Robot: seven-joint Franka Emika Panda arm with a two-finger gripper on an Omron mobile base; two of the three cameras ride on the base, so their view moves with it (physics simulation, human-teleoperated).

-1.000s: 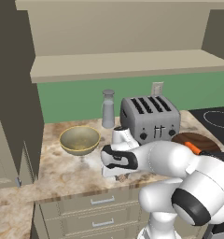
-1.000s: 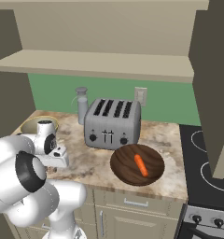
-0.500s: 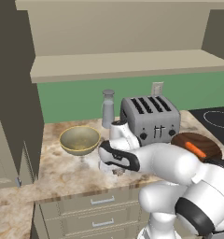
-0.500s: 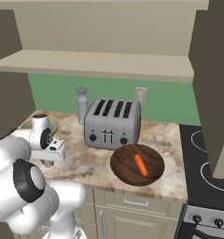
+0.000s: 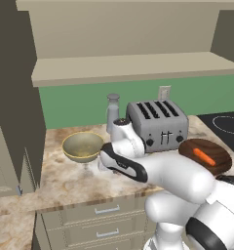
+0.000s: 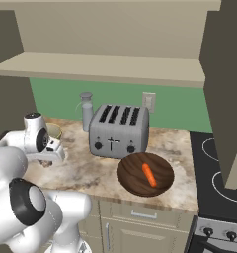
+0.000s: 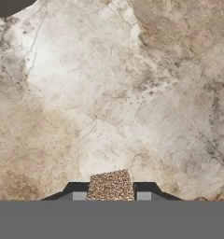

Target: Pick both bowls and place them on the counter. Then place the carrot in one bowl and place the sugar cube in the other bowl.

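So far both bowls stand on the counter [image 5: 65, 185], the carrot [image 6: 148, 174] lies in the wooden bowl [image 6: 133, 182], and the gripper [image 7: 111, 197] pinches the sugar cube [image 7: 110, 186] just beside the beige bowl [image 5: 83, 146]; only dropping it in remains

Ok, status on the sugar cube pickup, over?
Hand shut on sugar cube, low over counter. Beige bowl close alongside. Carrot already in wooden bowl. Nothing in the way.
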